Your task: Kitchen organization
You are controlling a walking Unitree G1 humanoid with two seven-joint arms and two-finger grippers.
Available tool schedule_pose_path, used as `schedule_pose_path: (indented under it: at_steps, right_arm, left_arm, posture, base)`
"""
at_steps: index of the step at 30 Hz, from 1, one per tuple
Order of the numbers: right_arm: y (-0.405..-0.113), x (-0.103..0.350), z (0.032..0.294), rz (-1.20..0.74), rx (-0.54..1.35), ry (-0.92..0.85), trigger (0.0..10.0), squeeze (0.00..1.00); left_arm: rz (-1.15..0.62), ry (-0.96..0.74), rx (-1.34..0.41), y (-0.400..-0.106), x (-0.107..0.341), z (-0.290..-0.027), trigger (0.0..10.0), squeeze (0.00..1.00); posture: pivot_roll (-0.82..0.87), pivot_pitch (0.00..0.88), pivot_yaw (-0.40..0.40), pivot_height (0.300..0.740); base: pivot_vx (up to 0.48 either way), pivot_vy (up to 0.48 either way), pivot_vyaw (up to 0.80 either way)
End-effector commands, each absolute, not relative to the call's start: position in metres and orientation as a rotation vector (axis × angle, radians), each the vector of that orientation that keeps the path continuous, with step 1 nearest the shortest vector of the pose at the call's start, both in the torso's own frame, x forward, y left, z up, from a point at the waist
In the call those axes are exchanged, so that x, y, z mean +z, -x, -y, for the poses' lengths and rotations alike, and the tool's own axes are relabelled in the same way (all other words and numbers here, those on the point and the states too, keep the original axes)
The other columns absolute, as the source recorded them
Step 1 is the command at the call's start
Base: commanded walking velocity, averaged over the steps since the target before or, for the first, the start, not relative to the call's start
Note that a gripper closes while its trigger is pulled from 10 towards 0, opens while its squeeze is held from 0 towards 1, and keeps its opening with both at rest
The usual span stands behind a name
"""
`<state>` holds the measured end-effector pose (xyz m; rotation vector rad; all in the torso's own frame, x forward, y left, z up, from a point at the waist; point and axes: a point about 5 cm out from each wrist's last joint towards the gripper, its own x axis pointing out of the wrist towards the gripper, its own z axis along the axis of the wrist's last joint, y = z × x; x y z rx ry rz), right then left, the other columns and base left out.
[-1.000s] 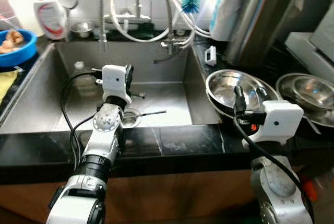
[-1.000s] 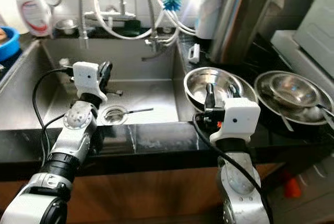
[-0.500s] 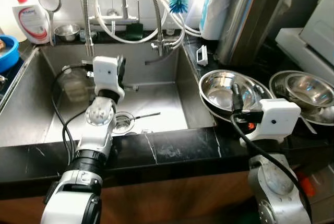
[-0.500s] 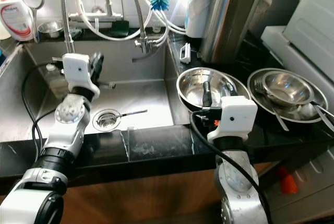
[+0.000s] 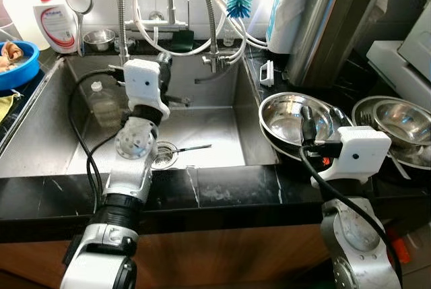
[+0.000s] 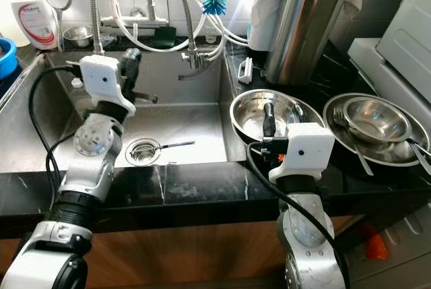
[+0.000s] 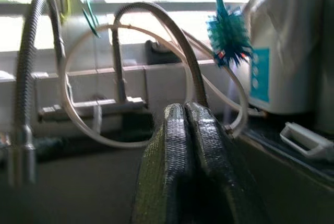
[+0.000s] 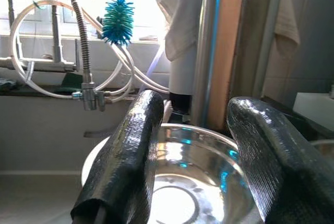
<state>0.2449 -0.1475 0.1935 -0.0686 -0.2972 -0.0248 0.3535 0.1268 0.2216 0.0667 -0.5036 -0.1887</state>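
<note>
Jaws parted and empty, the right gripper (image 8: 190,182) hovers at the near rim of a steel bowl (image 5: 293,117) on the black worktop (image 5: 222,188), right of centre in the left eye frame; the bowl's hollow sits straight ahead between the two fingers, so this arm looks the nearer for any lift. Jaws pressed together and holding nothing, the left gripper (image 7: 187,156) hangs over the sink (image 5: 40,134), centre-left, pointing toward the taps. Below it a slim utensil (image 5: 192,147) lies by the drain (image 5: 161,154), its long axis running left to right. More bowls (image 5: 397,120) are stacked at far right.
</note>
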Motion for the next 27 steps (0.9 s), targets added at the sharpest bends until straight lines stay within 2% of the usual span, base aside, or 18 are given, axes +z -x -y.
schedule_pose_path:
  at_steps: [1, 6, 15, 27]
  right_arm:
    - [-0.244, 0.196, 0.148, 0.308, -0.031, 0.067, 10.0, 0.00]
    - [-0.245, 0.196, 0.147, 0.303, -0.026, 0.057, 10.0, 0.00]
    - [-0.245, 0.197, 0.146, 0.314, -0.024, 0.063, 10.0, 0.00]
    - [-0.244, 0.201, 0.148, 0.336, -0.039, 0.069, 10.0, 0.00]
  left_arm:
    - [0.503, -0.040, -0.191, -0.352, 0.225, -0.126, 10.0, 0.00]
    - [0.499, -0.034, -0.186, -0.354, 0.228, -0.126, 10.0, 0.00]
    - [0.526, -0.048, -0.191, -0.353, 0.234, -0.125, 10.0, 0.00]
    - [0.541, -0.050, -0.210, -0.351, 0.239, -0.122, 10.0, 0.00]
  posture:
    - [-0.02, 0.053, -0.014, 0.740]
    - [-0.02, 0.052, -0.014, 0.740]
    - [-0.02, 0.051, -0.011, 0.740]
    - [-0.02, 0.049, -0.010, 0.740]
  base:
    - [0.000, 0.326, 0.00]
    - [0.000, 0.471, -0.75]
    - [0.000, 0.000, -0.63]
    - [0.000, 0.000, 0.00]
